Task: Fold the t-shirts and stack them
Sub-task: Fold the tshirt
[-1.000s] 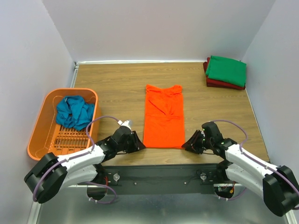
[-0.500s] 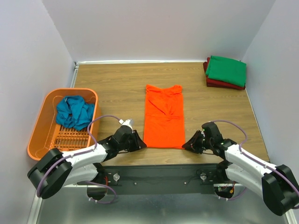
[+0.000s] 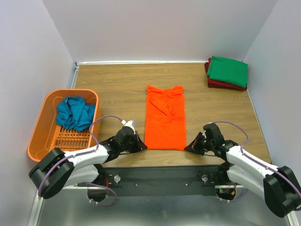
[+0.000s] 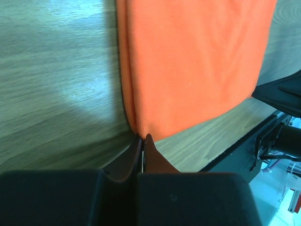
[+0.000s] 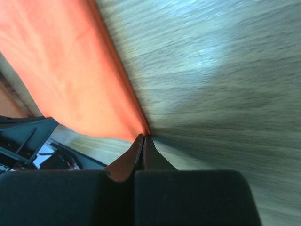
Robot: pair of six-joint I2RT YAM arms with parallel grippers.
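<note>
At the near edge of the worktop (image 3: 117, 89) I have two grippers down low, one at each near corner of the orange t-shirt (image 3: 164, 120). My left gripper (image 4: 142, 137) is closed, its fingers pressed together with only a hairline seam between them. Its tips touch the shirt's near left corner, where the folded side edge meets the hem. My right gripper (image 5: 142, 136) is closed the same way, tips against the near right corner. From either wrist view I cannot tell whether any cloth is caught between the fingers.

The orange shirt lies flat in the middle of the worktop as a long narrow rectangle, sleeves folded in, collar at the far end. I count four t-shirts in all. One teal-blue t-shirt (image 3: 74, 114) lies crumpled inside the one orange plastic basket (image 3: 42, 113) at the left. In the far right corner one green t-shirt (image 3: 228, 70) sits folded on top of one dark red t-shirt (image 3: 225, 86), a stack of two.
</note>
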